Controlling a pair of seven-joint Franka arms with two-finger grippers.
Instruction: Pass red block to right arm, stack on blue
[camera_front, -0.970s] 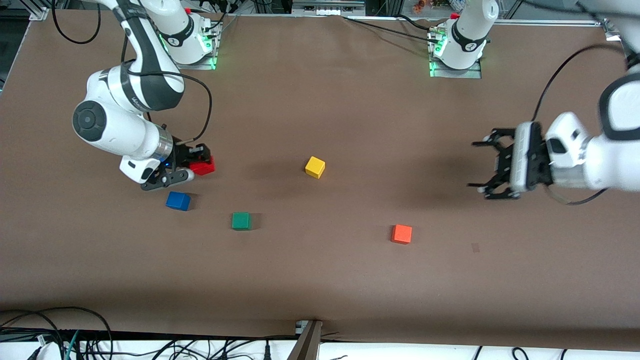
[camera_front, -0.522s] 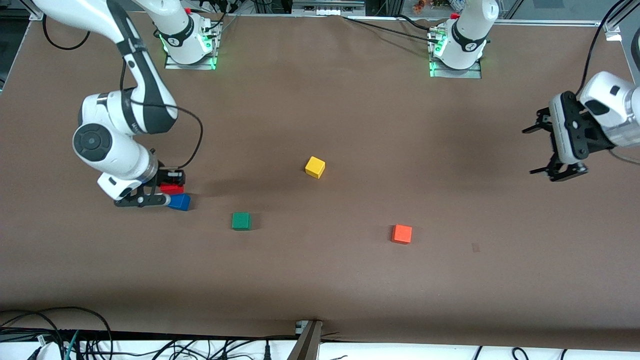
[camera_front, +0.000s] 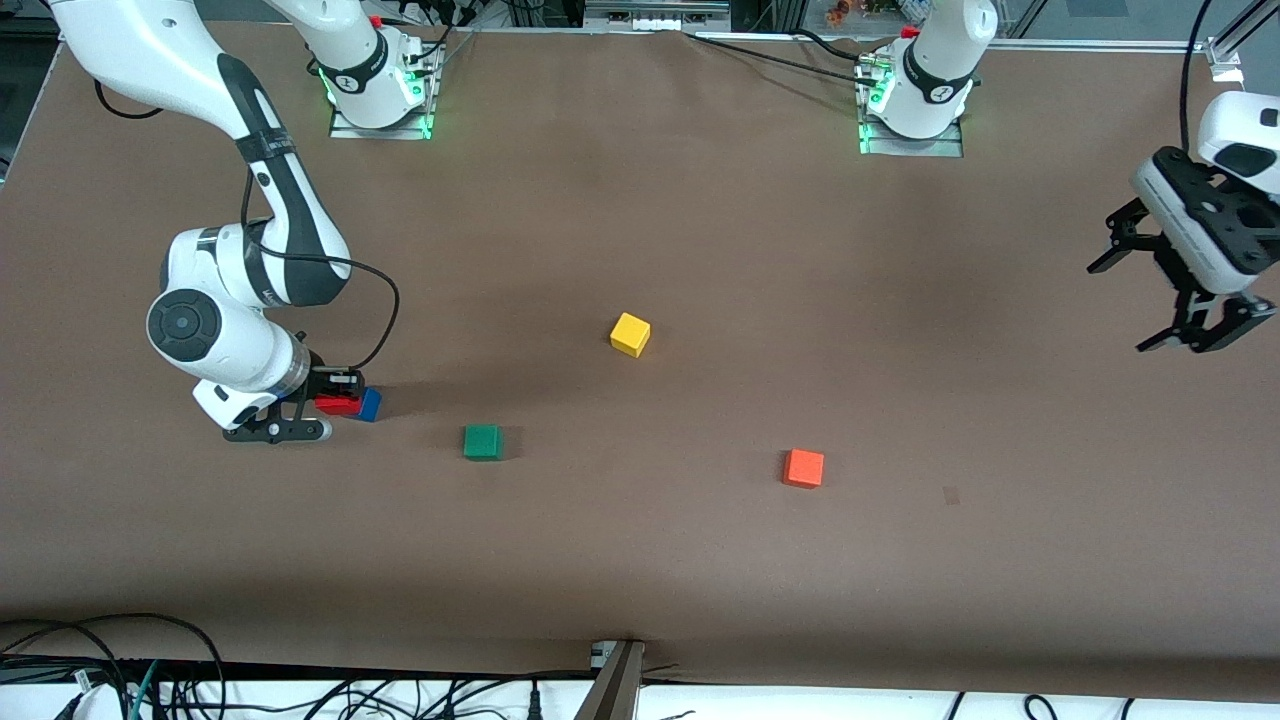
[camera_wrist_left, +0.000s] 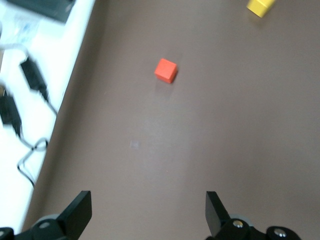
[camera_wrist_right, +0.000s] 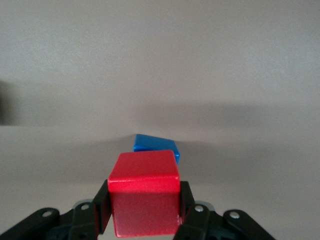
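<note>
Brown matting covers the table (camera_front: 640, 560), with loose cubes scattered across it. The red block (camera_front: 338, 404) is pinched between the fingers of the right gripper (camera_front: 335, 402), low over the blue block (camera_front: 368, 404) at the right arm's end of the table. From the right wrist view the red block (camera_wrist_right: 145, 192) sits square in the grip, with the blue block (camera_wrist_right: 156, 146) showing just past its upper edge, so the two look close but not yet lined up; whether they touch cannot be told.

A green cube (camera_front: 482, 441) lies near them, toward the middle of the table, a yellow cube (camera_front: 630, 334) farther from the camera at mid-table, and an orange cube (camera_front: 803, 467) toward the left arm's end.

The left gripper (camera_front: 1175, 295) hangs in the air with fingers spread wide and nothing in them, over the table edge at its own end; that arm is still moving away.

By the look of it the handover is done. What remains is centring the red block on the blue, lowering it and letting go.
</note>
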